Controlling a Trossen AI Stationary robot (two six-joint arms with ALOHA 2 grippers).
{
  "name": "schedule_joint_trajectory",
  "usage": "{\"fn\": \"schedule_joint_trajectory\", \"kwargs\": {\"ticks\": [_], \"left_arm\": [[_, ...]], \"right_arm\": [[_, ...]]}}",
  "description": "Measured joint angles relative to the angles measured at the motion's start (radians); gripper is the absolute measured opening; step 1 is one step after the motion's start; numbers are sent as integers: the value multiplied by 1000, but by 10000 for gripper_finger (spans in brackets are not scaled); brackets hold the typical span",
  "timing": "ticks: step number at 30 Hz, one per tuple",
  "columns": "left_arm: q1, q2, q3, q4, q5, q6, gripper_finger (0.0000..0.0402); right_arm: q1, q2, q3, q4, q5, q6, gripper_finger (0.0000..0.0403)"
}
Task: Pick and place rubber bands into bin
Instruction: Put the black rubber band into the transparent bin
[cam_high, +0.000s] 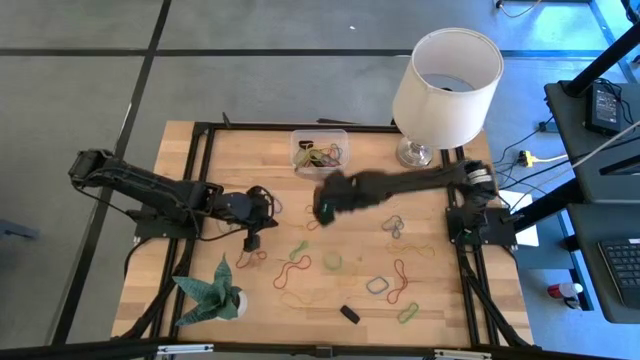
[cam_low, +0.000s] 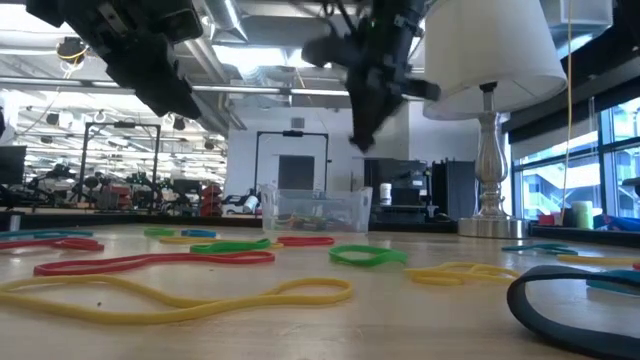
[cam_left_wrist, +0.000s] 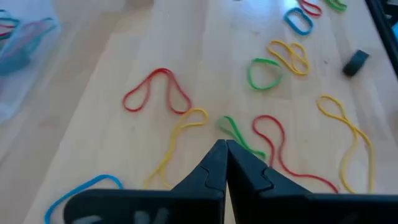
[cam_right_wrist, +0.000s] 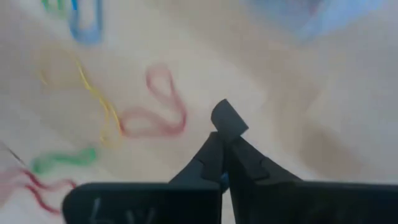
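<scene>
the light wooden table holds a tall white lampshade lamp at its far edge, and beside that the small clear plastic bin with some bands inside. the right gripper hangs just in front of the bin, tips pressed together; i cannot tell if it holds anything. the left gripper hovers well above the table, tips together, holding nothing. thin coloured rubber bands lie scattered across the table. to do well, it should open wide, drop onto one band, then pinch.
</scene>
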Motion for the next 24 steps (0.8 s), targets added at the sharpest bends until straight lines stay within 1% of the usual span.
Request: {"fn": "schedule_joint_trajectory", "kwargs": {"ticks": [4,8,13,16,20,24], "left_arm": [[53,0,0,-1,0,2,2],[110,0,0,-1,0,-15,2],[167,0,0,8,-1,-58,2],[192,0,0,7,-1,-88,2],[202,0,0,5,-8,-129,2],[192,0,0,-10,-54,-176,2]], "right_arm": [[-122,-75,0,53,2,-163,3],[-238,-86,54,111,3,-348,2],[-344,9,208,160,-43,-582,2],[-392,93,290,159,-82,-668,1],[-432,201,318,143,-101,-737,1],[-457,293,313,127,-105,-764,1]]}}
